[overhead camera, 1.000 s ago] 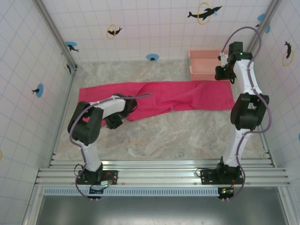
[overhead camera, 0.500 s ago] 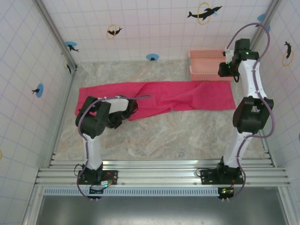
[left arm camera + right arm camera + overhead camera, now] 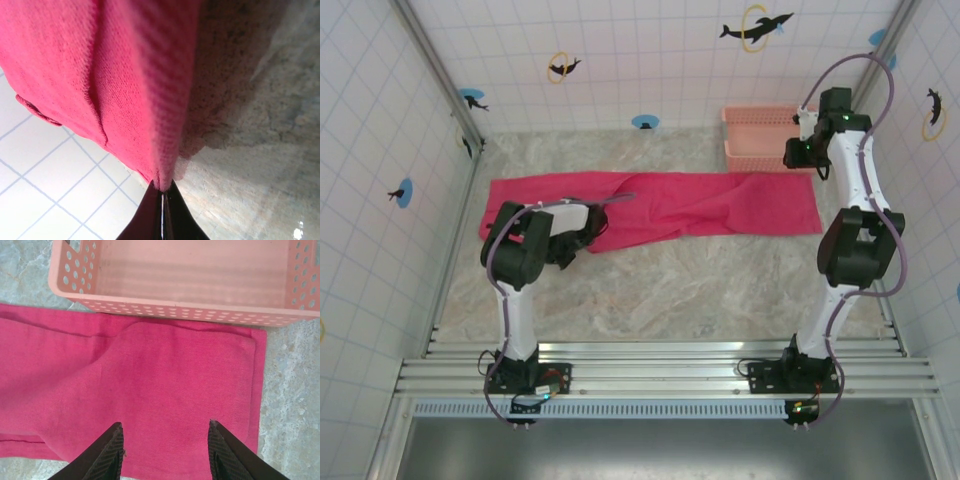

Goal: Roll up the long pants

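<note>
Long pants [image 3: 720, 205] pinched in left claw [image 3: 162, 189]; right claw [image 3: 165, 450] open above them.

Top view looks down; wrist views hug the long pants [image 3: 150, 400].

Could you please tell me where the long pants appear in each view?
Top external: the long pants stretch left to right across the picture's middle.
Left wrist: long pants upper left, pinched by the left pincer.
Right wrist: long pants across the lower part, below the basket.
Shared landmark: the marbled table.
</note>
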Robot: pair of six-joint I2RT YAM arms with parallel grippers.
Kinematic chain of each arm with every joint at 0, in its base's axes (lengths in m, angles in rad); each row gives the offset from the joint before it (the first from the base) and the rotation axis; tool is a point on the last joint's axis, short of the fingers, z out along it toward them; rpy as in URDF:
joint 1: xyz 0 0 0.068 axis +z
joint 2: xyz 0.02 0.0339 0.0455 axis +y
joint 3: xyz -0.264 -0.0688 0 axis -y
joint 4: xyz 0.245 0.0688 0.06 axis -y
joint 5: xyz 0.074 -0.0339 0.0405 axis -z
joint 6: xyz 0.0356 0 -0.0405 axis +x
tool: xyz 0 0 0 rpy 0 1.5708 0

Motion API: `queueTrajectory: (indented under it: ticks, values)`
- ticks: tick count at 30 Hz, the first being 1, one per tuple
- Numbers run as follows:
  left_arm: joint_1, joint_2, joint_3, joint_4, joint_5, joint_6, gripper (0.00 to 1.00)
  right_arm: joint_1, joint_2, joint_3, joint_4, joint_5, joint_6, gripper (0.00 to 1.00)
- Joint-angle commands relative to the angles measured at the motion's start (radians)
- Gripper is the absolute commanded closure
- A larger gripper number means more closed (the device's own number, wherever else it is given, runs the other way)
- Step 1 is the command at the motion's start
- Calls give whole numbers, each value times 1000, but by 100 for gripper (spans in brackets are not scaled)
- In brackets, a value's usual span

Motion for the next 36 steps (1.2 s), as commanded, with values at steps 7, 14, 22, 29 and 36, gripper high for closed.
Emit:
queueTrajectory:
  ticks: [7,14,22,29,36]
  values:
    - [13,-289,88,-241,122,111,100,-4,-94,-80,51,-22,-4,52]
    - [106,-307,324,-342,134,178,100,-3,-118,-131,71,-49,2,53]
    - [321,-86,704,-335,165,246,100,5,-154,-209,87,-30,0,52]
    - [384,185,970,-324,194,232,100,-14,-212,-325,104,13,-4,49]
    - [388,382,1131,-198,134,255,61,-120,-223,-427,72,-43,30,41]
